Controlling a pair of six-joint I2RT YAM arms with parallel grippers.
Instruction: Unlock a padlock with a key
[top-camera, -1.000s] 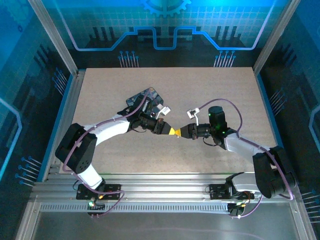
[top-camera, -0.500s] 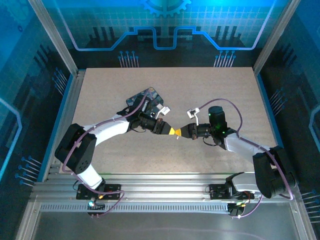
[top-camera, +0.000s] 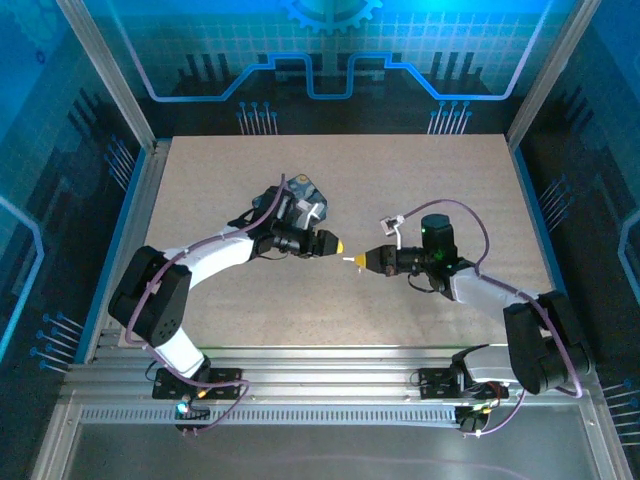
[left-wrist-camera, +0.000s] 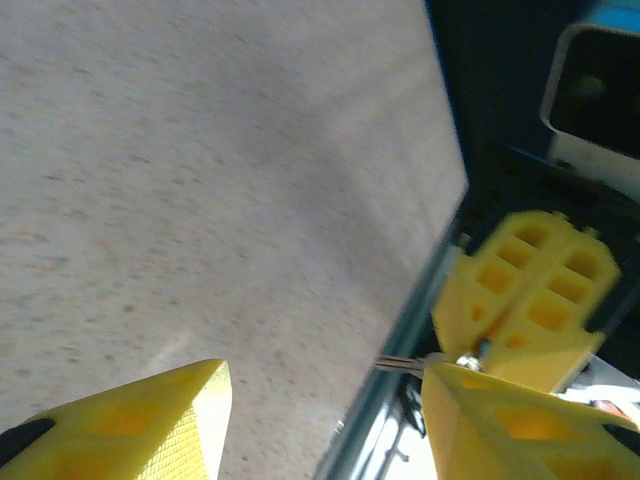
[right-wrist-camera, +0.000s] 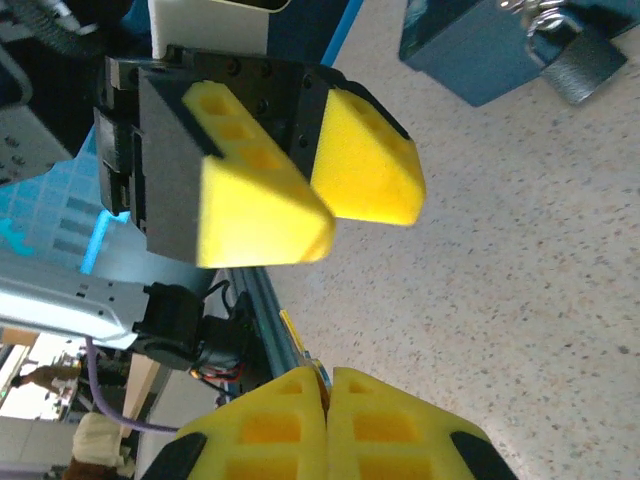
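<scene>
One tiny key (right-wrist-camera: 298, 340), thin, stiff and probably slippery, sits clamped in your right tool (right-wrist-camera: 327, 375), tips pressed together, just a sliver poking out. I'd pinch it by the head. The padlock (right-wrist-camera: 578, 62) hangs at the blue tin (right-wrist-camera: 470, 55) edge. Your left tool (left-wrist-camera: 325, 370) reaches out level, tips apart, facing the right one above the desk (left-wrist-camera: 200, 150).

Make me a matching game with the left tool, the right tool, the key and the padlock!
Things:
1. left tool
2. right tool
3. key
4. padlock

States:
A. right by the blue tin
B. open, holding nothing
C. pokes out of a shut tool
D. shut tight on something thin

Pairs: 1-B, 2-D, 3-C, 4-A
</scene>
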